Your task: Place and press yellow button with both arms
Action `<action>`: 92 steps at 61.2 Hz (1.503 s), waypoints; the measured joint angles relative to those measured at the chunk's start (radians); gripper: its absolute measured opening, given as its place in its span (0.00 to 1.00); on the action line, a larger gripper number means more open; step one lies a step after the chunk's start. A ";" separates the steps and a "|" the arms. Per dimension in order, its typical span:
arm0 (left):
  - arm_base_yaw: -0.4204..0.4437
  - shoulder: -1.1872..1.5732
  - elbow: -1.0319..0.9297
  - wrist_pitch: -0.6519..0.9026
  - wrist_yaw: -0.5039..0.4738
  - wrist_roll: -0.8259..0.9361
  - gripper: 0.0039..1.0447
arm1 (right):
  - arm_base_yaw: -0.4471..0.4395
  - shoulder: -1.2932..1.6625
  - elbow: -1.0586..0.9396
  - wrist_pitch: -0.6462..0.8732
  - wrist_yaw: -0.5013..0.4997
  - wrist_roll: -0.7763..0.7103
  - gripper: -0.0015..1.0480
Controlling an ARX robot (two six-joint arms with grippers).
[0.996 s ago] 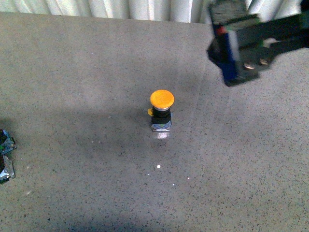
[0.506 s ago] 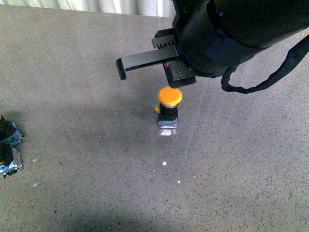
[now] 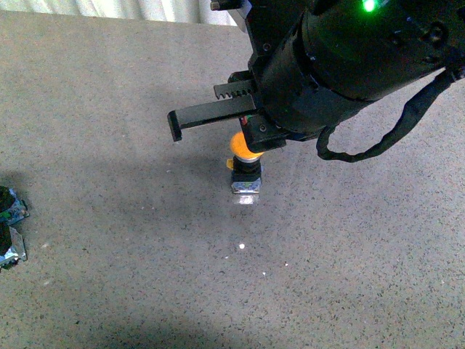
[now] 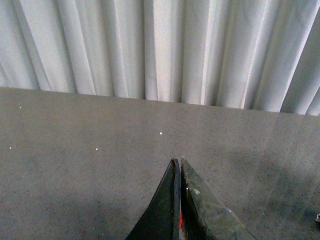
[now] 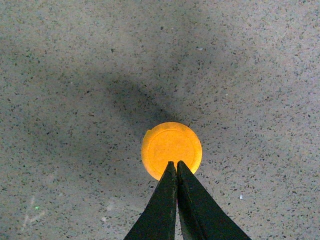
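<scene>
Right gripper [image 5: 175, 165] over round, glossy yellow button [image 5: 170, 142]

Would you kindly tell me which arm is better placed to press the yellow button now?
The right: the right gripper, shut, hangs directly over the yellow button, while the left gripper faces the curtain.

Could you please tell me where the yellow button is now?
The round yellow push button stands upright near the front view's centre on the grey speckled table, beneath the black right gripper.
</scene>
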 joint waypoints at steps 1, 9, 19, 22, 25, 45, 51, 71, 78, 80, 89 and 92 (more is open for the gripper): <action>0.000 0.000 0.000 0.000 0.000 0.000 0.01 | 0.000 0.002 0.000 0.000 0.000 0.000 0.01; 0.000 0.000 0.000 0.000 0.000 0.000 0.01 | 0.000 0.014 0.000 -0.001 0.000 0.003 0.01; 0.000 0.000 0.000 0.000 0.000 0.000 0.01 | -0.002 0.031 0.000 -0.008 0.000 0.009 0.01; 0.000 0.000 0.000 0.000 0.000 0.000 0.01 | -0.004 0.038 0.000 -0.013 -0.001 0.015 0.01; 0.000 0.000 0.000 0.000 0.000 0.000 0.01 | -0.007 0.042 0.001 -0.014 -0.003 0.019 0.01; 0.000 0.000 0.000 0.000 0.000 0.000 0.01 | -0.025 0.060 0.024 -0.042 -0.032 0.051 0.01; 0.000 0.000 0.000 0.000 0.000 0.000 0.01 | -0.029 0.068 0.031 -0.053 -0.042 0.057 0.01; 0.000 0.000 0.000 0.000 0.000 0.000 0.01 | -0.039 0.094 0.055 -0.066 -0.061 0.074 0.01; 0.000 0.000 0.000 0.000 0.000 0.000 0.01 | -0.042 0.085 0.050 -0.045 -0.061 0.074 0.01; 0.000 0.000 0.000 0.000 0.000 0.000 0.01 | -0.042 0.078 0.044 -0.035 -0.057 0.074 0.01; 0.000 0.000 0.000 0.000 0.000 0.000 0.01 | -0.055 -0.001 -0.012 0.004 -0.055 0.074 0.01; 0.000 0.000 0.000 0.000 0.000 0.000 0.01 | -0.066 -0.065 -0.039 0.023 -0.056 0.074 0.01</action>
